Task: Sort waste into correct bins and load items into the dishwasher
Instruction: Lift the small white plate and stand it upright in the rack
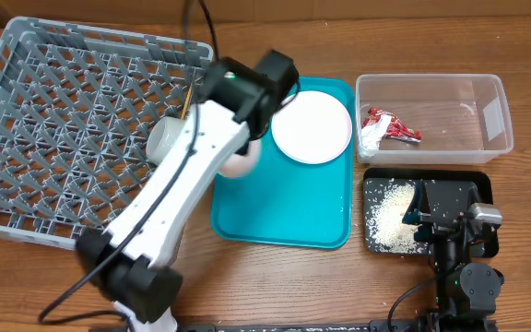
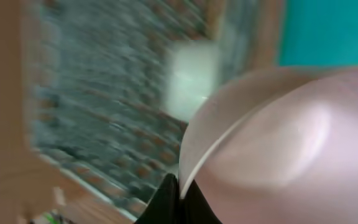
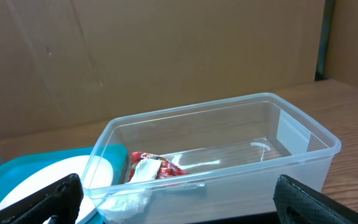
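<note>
Overhead top-down; left wrist close on bowl [image 2: 272,137]; right wrist low toward clear bin [image 3: 278,171]

teal tray [image 1: 284,217], grey rack [image 1: 63,111], seemingly white bowl [image 2: 278,143]

Rack [image 1: 53,120] w/ cup [image 1: 166,138] at L; tray [image 1: 284,212] ctr, plate [image 1: 312,126] on its rear R, bowl [image 1: 240,166] over its L edge. Bin [image 1: 450,120] at R rear w/ wrapper [image 1: 387,126] inside; 2nd bin [image 1: 395,173] w/ grains [image 1: 387,214] in front.
</note>
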`<state>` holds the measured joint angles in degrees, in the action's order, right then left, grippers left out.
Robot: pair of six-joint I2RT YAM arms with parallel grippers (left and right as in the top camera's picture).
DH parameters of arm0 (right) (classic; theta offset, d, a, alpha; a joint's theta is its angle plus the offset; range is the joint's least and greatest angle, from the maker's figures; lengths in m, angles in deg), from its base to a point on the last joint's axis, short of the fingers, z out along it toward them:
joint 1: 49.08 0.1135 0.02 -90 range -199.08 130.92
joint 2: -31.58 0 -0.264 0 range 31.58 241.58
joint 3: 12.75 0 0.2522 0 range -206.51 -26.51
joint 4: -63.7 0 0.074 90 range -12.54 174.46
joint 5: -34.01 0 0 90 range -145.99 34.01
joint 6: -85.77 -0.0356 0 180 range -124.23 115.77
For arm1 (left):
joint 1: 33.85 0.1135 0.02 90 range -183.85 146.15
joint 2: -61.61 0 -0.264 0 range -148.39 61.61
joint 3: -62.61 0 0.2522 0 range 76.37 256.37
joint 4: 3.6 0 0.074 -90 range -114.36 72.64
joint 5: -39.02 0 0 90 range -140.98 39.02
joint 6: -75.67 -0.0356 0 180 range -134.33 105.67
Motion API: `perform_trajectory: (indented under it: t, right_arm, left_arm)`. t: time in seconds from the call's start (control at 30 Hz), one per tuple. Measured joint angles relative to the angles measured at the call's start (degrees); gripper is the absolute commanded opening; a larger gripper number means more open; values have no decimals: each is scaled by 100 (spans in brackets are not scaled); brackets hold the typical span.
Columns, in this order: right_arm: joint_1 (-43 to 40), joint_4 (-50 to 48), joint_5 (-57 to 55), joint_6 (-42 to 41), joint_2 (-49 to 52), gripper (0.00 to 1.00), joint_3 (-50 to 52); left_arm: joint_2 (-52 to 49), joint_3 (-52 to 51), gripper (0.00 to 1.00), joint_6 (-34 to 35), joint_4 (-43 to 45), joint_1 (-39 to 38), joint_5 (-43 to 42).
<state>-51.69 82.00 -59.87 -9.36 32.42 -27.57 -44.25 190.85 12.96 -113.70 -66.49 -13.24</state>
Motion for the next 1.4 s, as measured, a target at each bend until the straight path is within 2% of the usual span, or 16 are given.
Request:
perform_trajectory:
  t: [0.1, 0.27, 0.47, 0.57, 0.63, 0.73, 0.8, 1.03, 1.2, 1.4]
  right_arm:
    - [0, 0, 2, 0, 0, 100, 0]
    - [0, 0, 2, 0, 0, 100, 0]
    - [0, -2, 0, 0, 0, 100, 0]
    - [0, -2, 0, 0, 0, 100, 0]
    - [0, 0, 0, 0, 0, 100, 0]
    - [0, -2, 0, 4, 0, 100, 0]
    - [0, -2, 2, 0, 0, 100, 0]
    - [0, -2, 0, 2, 0, 100, 0]
    - [0, -2, -2, 4, 0, 100, 0]
    - [0, -2, 0, 2, 0, 100, 0]
  left_arm:
    - [168, 138, 4, 2, -35, 31, 1056]
    - [177, 76, 4, 0, -39, 345, 2140]
    - [177, -481, 4, 240, -35, 1274, 2863]
    - [177, -960, 4, 728, -11, 1714, 3045]
    - [175, -1272, 4, 1054, 214, 1895, 3191]
    - [175, -1738, 4, 1204, 1032, 2057, 3370]
    - [170, -2055, 4, 1040, 1655, 2133, 3464]
    - [170, -3001, 4, -181, 3635, 2400, 3523]
    - [170, -3314, 4, -815, 4347, 2557, 3191]
    - [173, -3606, 4, -1084, 4780, 2594, 2649]
